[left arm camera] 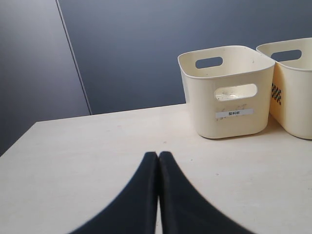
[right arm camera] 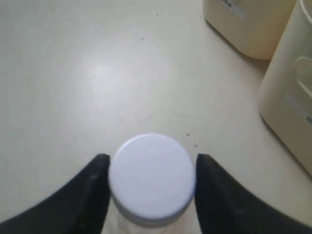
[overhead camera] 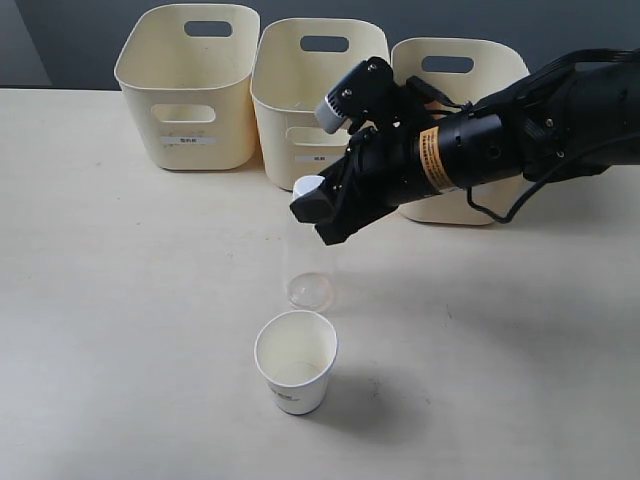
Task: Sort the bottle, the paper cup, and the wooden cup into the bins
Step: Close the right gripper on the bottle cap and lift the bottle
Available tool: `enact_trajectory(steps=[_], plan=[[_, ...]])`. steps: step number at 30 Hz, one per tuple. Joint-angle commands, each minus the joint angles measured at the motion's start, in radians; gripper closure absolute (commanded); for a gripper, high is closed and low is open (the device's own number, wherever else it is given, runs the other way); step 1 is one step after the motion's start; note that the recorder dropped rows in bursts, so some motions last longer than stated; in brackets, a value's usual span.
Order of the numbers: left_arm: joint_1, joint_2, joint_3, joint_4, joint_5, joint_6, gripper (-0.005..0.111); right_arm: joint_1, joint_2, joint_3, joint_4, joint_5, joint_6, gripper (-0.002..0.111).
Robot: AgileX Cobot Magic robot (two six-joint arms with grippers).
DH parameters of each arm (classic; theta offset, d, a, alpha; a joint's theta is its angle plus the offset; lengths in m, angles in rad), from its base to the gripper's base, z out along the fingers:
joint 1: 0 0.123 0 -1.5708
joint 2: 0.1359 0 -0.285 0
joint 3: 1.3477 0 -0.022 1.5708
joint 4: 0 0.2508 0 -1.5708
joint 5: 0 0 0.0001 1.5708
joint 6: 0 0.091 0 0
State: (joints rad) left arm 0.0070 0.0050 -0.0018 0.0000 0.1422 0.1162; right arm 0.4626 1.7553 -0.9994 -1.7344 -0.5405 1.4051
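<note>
Clear bottle [right arm camera: 152, 175] stands with its cap between the right fingers [right arm camera: 83, 200].

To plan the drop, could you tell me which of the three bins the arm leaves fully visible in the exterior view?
The leftmost bin: the right arm overlaps the middle bin's edge and hides much of the rightmost bin.

Bright even light, soft shadow by paper cup [overhead camera: 296, 362], sheen on table [right arm camera: 105, 70], bottle [right arm camera: 151, 175] cap blurry, prob. too close
</note>
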Motion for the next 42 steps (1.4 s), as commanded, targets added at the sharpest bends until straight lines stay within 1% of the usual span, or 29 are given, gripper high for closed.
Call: enact_trajectory(steps=[1, 2, 7, 22, 33, 38, 42], plan=[[0.000, -0.005, 0.002, 0.000, -0.007, -0.002, 0.107, -0.001, 0.000, -0.003, 0.005, -0.018, -0.030, 0.095], [0.000, -0.005, 0.002, 0.000, -0.007, -0.002, 0.107, -0.001, 0.000, -0.003, 0.009, -0.029, -0.049, 0.108], [0.000, -0.005, 0.002, 0.000, -0.007, -0.002, 0.107, -0.001, 0.000, -0.003, 0.043, -0.076, -0.106, 0.108], [0.000, -0.005, 0.002, 0.000, -0.007, -0.002, 0.107, -0.001, -0.015, -0.003, 0.043, -0.075, -0.148, 0.109], [0.000, -0.005, 0.002, 0.000, -0.007, -0.002, 0.107, -0.001, -0.160, -0.003, 0.092, -0.037, -0.159, 0.109], [0.000, -0.005, 0.002, 0.000, -0.007, -0.002, 0.107, -0.001, -0.230, -0.004, 0.165, -0.031, -0.207, 0.109], [0.000, -0.005, 0.002, 0.000, -0.007, -0.002, 0.107, -0.001, -0.249, -0.034, 0.176, -0.031, -0.209, 0.109]])
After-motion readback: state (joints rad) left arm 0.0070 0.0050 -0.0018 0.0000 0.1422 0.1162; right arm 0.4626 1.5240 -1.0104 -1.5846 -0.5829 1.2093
